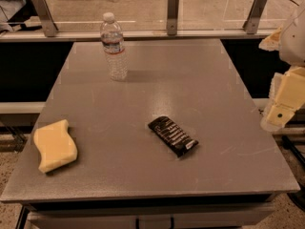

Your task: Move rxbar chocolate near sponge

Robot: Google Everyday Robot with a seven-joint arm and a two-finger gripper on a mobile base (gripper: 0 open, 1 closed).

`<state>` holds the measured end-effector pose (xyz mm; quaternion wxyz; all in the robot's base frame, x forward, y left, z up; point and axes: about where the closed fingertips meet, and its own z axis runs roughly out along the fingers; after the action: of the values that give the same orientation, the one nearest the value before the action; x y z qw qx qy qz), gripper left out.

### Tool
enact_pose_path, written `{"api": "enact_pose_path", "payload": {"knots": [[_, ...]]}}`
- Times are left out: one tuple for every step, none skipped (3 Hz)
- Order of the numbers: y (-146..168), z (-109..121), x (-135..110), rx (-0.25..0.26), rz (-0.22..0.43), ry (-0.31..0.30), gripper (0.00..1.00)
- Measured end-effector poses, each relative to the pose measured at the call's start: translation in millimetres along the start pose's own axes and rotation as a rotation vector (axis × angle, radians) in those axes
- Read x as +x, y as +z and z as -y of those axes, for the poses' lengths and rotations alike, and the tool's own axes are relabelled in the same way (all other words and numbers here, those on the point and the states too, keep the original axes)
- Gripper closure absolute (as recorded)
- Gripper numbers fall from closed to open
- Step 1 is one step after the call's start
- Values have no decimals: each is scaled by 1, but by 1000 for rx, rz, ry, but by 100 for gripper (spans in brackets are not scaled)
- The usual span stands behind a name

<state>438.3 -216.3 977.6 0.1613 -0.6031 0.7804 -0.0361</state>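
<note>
— Where is the rxbar chocolate?

— The rxbar chocolate (173,136) lies flat on the grey bench (200,80), with nothing touching it. It has a shiny black wrapper with the white lettering facing up. It sits slantwise, one end pointing away and to the left, the other toward us and to the right.

— And the sponge?

— The sponge (55,146) is well to the left of the bar and a shade nearer to us, close to the bench's left edge. It is pale yellow with wavy sides and lies flat. The two are well apart, with bare bench between them.

— Anything else on there?

— A clear water bottle (113,46) stands upright with its white cap on. It is beyond the bar and to its left, toward the far edge, and well apart from it too.

— What about the robot?

— The robot arm (286,97) shows as pale, cream-coloured parts to the right of the bar, out past the bench's right edge. It touches nothing on the bench. Its jaws are over on that side, and they are spread wide.

— And behind?

— Beyond the bar, past the far edge, runs a rail (143,34) with metal posts holding clear panels.
</note>
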Motion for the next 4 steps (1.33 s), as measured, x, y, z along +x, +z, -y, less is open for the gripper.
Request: {"api": "enact_pose_path", "payload": {"knots": [[0,0,0,0,0,0,0],[3,5,-24,26,41,-14,0],[28,3,-56,21,73,-36,0],[64,-9,-77,-13,93,-23,0]]}}
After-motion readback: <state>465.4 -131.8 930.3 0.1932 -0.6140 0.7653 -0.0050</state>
